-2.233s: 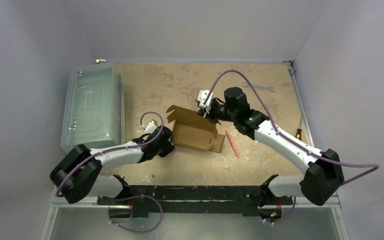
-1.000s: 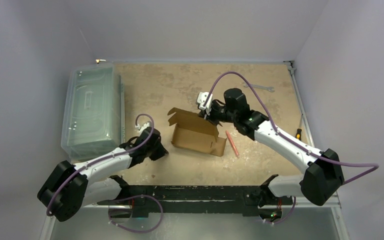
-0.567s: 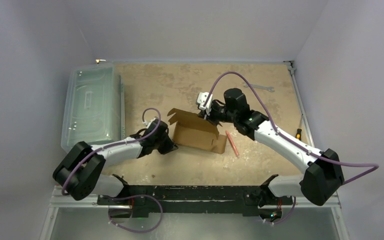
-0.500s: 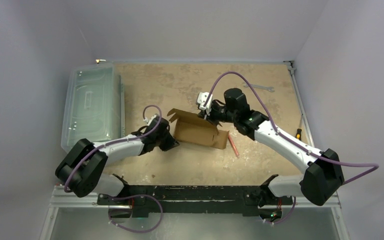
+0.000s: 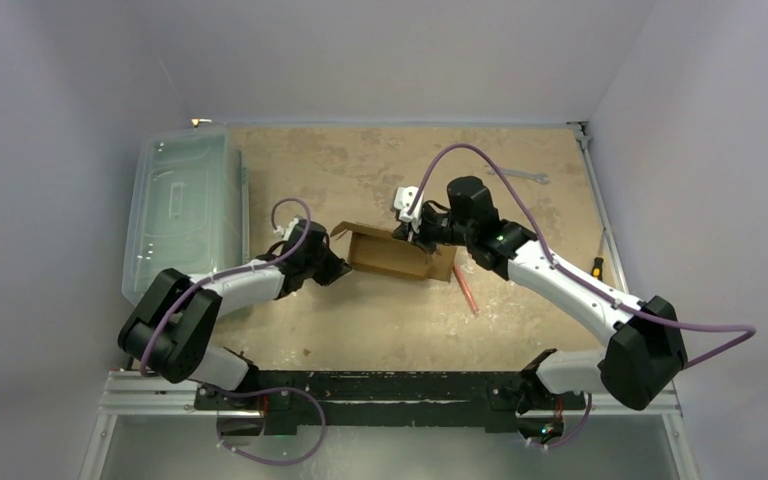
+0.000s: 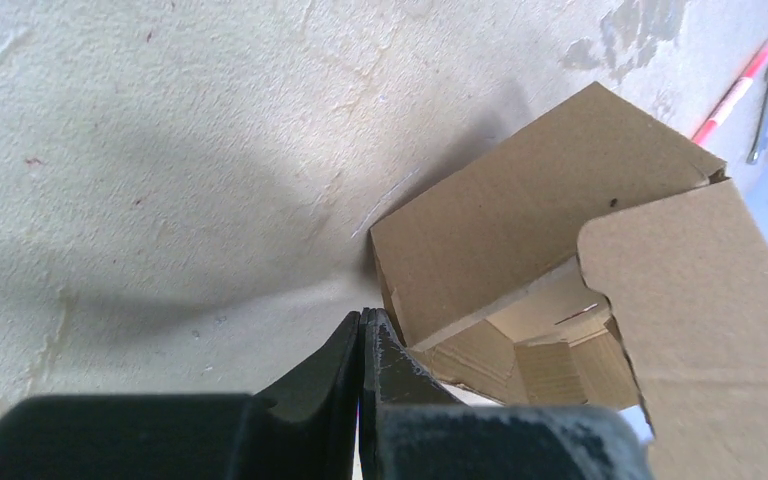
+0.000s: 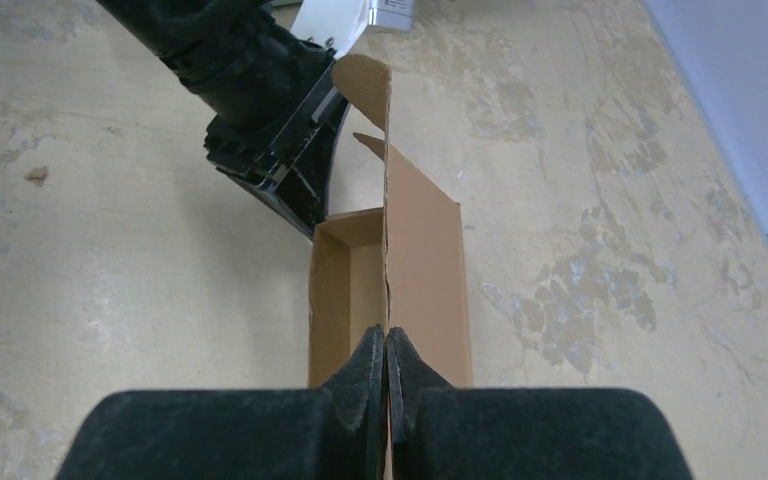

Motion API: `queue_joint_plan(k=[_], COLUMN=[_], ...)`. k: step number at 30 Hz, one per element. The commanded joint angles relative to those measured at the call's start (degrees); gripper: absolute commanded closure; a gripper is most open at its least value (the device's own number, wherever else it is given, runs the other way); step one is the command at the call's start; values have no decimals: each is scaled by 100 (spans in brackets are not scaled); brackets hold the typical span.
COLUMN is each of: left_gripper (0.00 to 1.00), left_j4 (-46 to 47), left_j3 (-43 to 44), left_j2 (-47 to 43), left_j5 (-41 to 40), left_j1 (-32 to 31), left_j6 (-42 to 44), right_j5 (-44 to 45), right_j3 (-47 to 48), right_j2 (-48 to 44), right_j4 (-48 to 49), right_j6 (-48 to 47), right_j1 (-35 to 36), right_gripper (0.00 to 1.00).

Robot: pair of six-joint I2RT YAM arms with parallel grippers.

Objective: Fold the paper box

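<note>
The paper box (image 5: pixel 390 256) lies mid-tabletop (image 5: pixel 360 170), long axis running left to right, with the right hand (image 5: pixel 411 234) pinching its far wall and the left hand (image 5: pixel 338 269), fingers pressed together and empty, abutting its left end.

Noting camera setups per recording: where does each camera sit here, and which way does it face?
Top: above and behind the bases, looking down on the table; left arm and right arm show.
Left wrist: on that wrist, looking along the shut left pincer at the box corner.
Right wrist: on that wrist, looking along the right pincer, shut on a box wall; left arm beyond.
Shared: all three see the box.
</note>
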Motion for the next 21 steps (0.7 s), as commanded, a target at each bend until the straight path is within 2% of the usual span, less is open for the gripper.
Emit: queue_joint_plan(k=[1,6,11,13,16,18,21], left_gripper=[100,100,100,100,99,90,74], left_j4=[397,117,-619,-552,58,187,-269], left_j3=[114,47,-249,-577,-1138,-1304,-1217], left_j2=[0,-268,-689,-982,-1589,-1992,-2489], left_j5=[215,454,780,989,1449,1457,1044], left_j1=[111,139,139,142,139,139,139], left_j6=[134,1035,2222,2403,2494,2537,2758], right_j5=[-175,418,760,790,725,646,560], right_j3=[20,32,31,39,40,48,49], right_j2=[124,100,76,78,61,56,85], right_j4=[-34,115,206,212,206,187,161], right_j6=[-4,98,127,127,132,131,142], right_j1=[-14,-14,-39,-54,-101,-137,-163], right_gripper=[100,100,100,100,100,100,100])
